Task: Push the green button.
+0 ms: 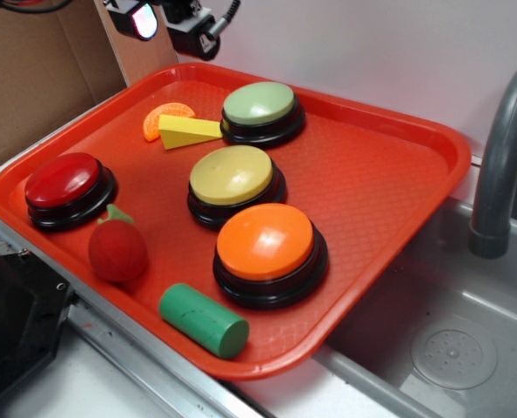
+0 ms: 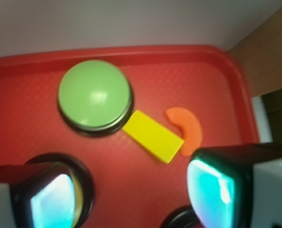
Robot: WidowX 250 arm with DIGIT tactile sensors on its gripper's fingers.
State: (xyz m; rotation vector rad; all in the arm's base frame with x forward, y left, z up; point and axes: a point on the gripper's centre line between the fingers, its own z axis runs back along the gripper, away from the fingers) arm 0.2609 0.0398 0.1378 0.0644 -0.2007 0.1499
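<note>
The green button [image 1: 259,105] has a pale sage dome on a black base and sits at the far side of the red tray [image 1: 389,183]. In the wrist view the green button [image 2: 94,96] lies ahead and to the left of my gripper [image 2: 131,197], well below it. My gripper [image 1: 167,17] hangs high over the tray's far left corner, only partly in the exterior view. Its two fingers [image 2: 212,190] stand wide apart with bare tray between them, so it is open and holds nothing.
A yellow wedge block [image 1: 189,131] and an orange slice [image 1: 167,117] lie just left of the green button. Nearer stand a yellow-topped button [image 1: 233,180], an orange button [image 1: 267,248], a red button [image 1: 65,185], a toy strawberry [image 1: 117,248] and a green cylinder [image 1: 204,320]. A sink and faucet [image 1: 502,165] are to the right.
</note>
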